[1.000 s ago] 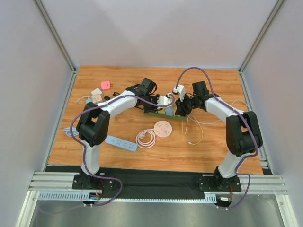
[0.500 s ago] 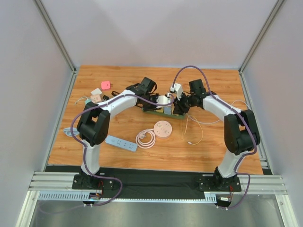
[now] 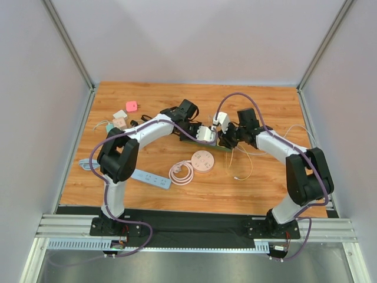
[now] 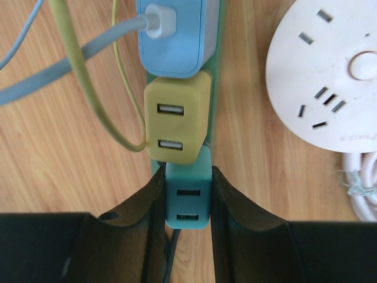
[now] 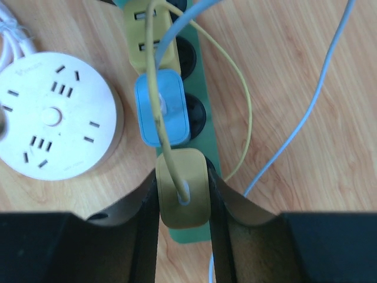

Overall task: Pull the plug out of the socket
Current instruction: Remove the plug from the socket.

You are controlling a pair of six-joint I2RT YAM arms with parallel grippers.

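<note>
The socket is a green power strip (image 3: 221, 147) (image 5: 203, 138) lying mid-table with several plugs in a row. My left gripper (image 4: 187, 187) (image 3: 199, 131) is shut on the teal USB plug (image 4: 187, 200) at one end of the strip. Beyond that plug sit a yellow USB plug (image 4: 177, 124) and a light blue plug (image 4: 171, 35) with a grey cable. My right gripper (image 5: 184, 183) (image 3: 227, 139) is shut on the olive-yellow plug (image 5: 184, 197) at the other end, and its yellow cable runs up over a blue plug (image 5: 162, 115). Both held plugs appear seated on the strip.
A round white socket (image 3: 202, 160) (image 5: 56, 124) with a coiled white cord (image 3: 181, 173) lies just in front of the strip. A blue power strip (image 3: 150, 178) lies front left. Small adapters (image 3: 121, 121) and a pink one (image 3: 131, 106) sit back left. Loose thin cables (image 3: 244, 159) trail to the right.
Both grippers and the strip between them have barely moved. The right arm's elbow has swung outward. Both grips look unchanged.
</note>
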